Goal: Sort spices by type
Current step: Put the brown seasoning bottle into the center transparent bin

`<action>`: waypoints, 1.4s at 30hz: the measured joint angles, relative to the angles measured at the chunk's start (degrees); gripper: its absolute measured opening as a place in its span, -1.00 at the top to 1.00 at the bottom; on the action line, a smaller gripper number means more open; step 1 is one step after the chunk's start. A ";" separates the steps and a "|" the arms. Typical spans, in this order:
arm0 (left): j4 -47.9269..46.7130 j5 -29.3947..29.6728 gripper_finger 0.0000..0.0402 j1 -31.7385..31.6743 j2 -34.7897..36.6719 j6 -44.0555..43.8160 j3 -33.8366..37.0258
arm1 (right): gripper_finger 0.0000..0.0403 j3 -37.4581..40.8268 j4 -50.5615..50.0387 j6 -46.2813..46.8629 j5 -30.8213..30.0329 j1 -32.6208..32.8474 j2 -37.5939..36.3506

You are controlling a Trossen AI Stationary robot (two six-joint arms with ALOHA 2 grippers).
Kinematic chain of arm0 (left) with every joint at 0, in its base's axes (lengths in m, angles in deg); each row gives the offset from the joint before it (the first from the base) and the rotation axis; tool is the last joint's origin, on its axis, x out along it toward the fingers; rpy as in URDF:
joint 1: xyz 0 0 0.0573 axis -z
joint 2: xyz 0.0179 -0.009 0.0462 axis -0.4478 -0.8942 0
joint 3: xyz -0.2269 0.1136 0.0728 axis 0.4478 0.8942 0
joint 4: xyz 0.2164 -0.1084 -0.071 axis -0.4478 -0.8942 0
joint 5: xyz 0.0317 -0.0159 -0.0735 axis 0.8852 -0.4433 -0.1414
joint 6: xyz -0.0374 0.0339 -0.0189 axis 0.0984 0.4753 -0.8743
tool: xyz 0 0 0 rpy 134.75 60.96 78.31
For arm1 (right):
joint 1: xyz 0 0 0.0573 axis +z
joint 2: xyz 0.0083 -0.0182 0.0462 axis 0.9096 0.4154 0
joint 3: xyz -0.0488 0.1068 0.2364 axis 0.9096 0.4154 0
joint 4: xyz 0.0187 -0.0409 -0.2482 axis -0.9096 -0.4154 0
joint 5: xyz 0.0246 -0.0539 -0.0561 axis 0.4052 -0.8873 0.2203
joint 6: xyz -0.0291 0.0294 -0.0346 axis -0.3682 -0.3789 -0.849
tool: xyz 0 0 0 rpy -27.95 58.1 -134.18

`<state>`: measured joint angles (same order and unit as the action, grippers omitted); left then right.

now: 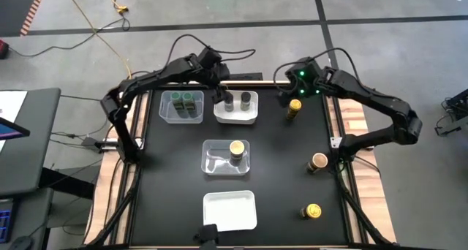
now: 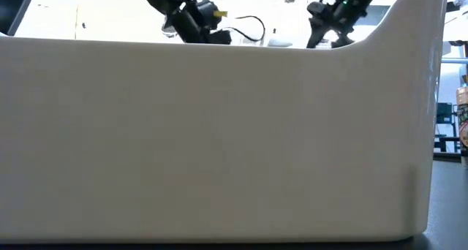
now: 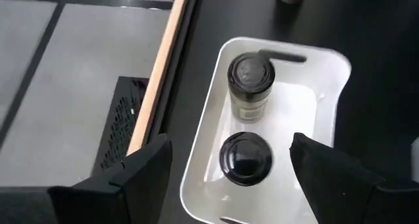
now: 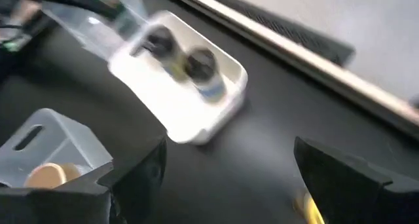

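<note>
Black matting covers the table (image 1: 278, 177), grey floor all round it. From above, the left arm bends in from the table's left edge so that the left gripper (image 1: 221, 95) hangs over the far white tray (image 1: 235, 119), where two dark grey-lidded jars (image 1: 246, 100) stand. Two green-lidded jars (image 1: 183, 100) sit in the clear tray (image 1: 167, 115) just beside it. The right gripper (image 1: 291, 93) reaches in over the far edge, near a yellow-lidded jar (image 1: 294, 108).

At table height, a white tray wall (image 2: 219, 140) fills nearly everything.

Looking past the left wrist, the fingers (image 3: 327, 175) stand wide apart above the nearer dark jar, holding nothing.

Past the right wrist, that gripper's jaws are spread too, empty.
</note>
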<state>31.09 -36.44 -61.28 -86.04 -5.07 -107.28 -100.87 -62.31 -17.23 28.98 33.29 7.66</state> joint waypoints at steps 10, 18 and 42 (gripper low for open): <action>3.09 -5.99 -0.48 3.28 8.35 -8.83 4.16 | -0.60 0.00 -25.43 10.74 -7.16 4.58 -4.65; 23.71 -0.76 -0.48 11.44 22.00 -20.01 24.95 | -0.54 0.00 -39.79 24.13 -7.25 18.00 -8.99; 27.31 21.02 -0.48 35.81 30.05 -37.06 34.23 | -0.70 1.90 -40.86 32.50 -7.47 45.71 -10.92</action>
<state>58.41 -15.42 -25.46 -55.99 -42.13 -73.05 -98.97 -103.17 15.26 21.51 79.00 -3.27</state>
